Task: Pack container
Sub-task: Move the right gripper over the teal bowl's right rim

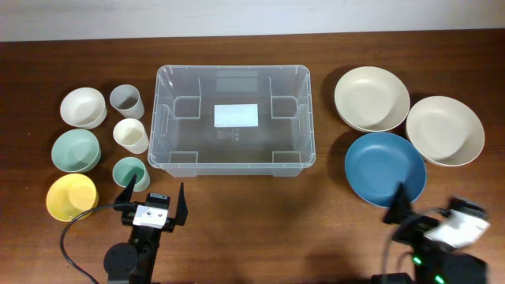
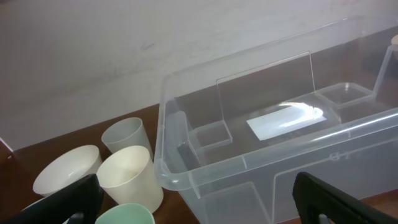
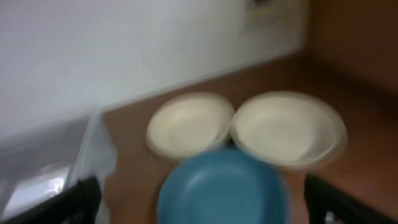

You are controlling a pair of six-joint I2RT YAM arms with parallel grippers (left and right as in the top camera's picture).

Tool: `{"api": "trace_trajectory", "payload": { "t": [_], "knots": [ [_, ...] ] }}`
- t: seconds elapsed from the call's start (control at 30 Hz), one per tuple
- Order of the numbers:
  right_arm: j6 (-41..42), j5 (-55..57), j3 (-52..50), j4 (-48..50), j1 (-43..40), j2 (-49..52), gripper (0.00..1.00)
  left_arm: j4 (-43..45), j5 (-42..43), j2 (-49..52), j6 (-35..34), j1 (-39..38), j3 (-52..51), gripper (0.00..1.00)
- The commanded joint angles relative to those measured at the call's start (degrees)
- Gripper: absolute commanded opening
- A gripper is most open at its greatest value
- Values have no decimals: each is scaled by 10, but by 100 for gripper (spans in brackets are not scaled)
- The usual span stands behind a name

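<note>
My left gripper (image 1: 154, 192) and right gripper (image 1: 432, 211) gape, empty. Large clear rectangular plastic container (image 1: 308, 118) just ahead of the left: seemingly light, stiff, slick; I'd pinch its rim.

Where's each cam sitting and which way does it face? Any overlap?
Overhead: above the table, looking straight down on the container, cups and bowls; left gripper and right gripper at the bottom edge.
Left wrist: low, facing the container's near wall and the cups; own fingers in the bottom corners.
Right wrist: blurred, facing the blue plate; own fingers in the bottom corners.
Shared: the container shows in all three.
</note>
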Motion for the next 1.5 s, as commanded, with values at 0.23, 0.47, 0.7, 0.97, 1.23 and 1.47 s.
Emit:
{"api": "trace_trajectory", "payload": {
  "t": [0.23, 0.47, 0.7, 0.97, 1.23, 1.47],
  "knots": [
    [40, -102, 149, -96, -2, 75, 99, -3, -4, -4, 9, 3, -1, 100],
    [353, 155, 149, -256, -2, 83, 99, -3, -4, -4, 9, 3, -1, 100],
    [386, 148, 150, -292, -2, 162, 99, -3, -4, -4, 9, 3, -1, 100],
    [297, 105, 246, -280, -2, 394, 99, -3, -4, -4, 9, 3, -1, 100],
    [181, -15, 353, -283, -2, 575, 99, -3, -4, -4, 9, 3, -1, 100],
    [255, -33, 351, -289, -91, 666, 99, -3, -4, -4, 9, 3, -1, 100]
  ]
}}
